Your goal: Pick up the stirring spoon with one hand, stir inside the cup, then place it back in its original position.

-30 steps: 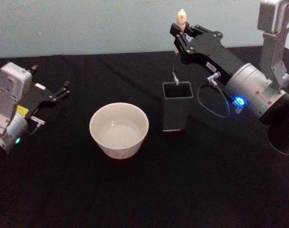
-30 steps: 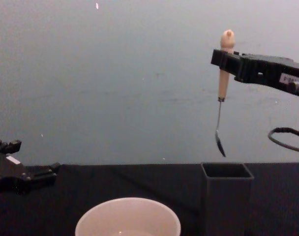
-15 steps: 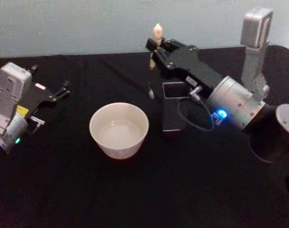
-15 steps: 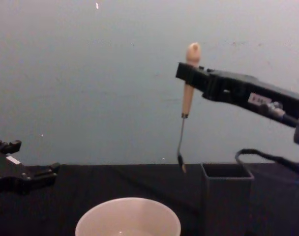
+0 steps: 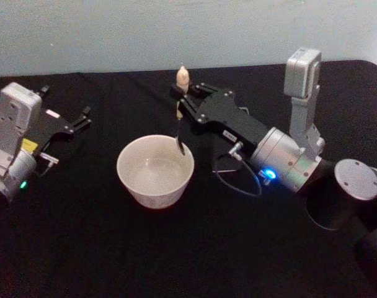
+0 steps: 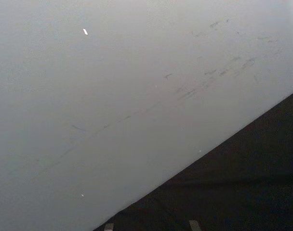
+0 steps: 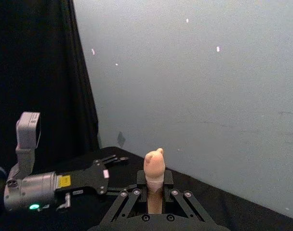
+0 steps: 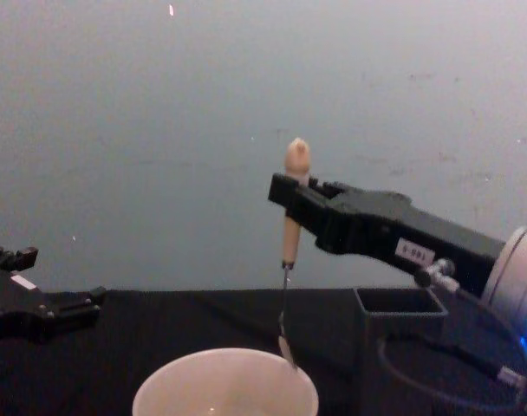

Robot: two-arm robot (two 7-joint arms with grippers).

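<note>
Right hand (image 5: 178,94), centre frame, is clamped on the spoon (image 5: 177,113) handle, spoon upright, its tip right at the rim of the cup (image 5: 152,194), lower centre-left. Left hand (image 5: 83,118) sits parked at the left edge, fingers apart.

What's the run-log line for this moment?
right end effector: shut on beige-handled, dark-shafted stirring spoon, upright | spoon tip: at round cream-white cup rim, right side | left end effector: open, parked left
</note>
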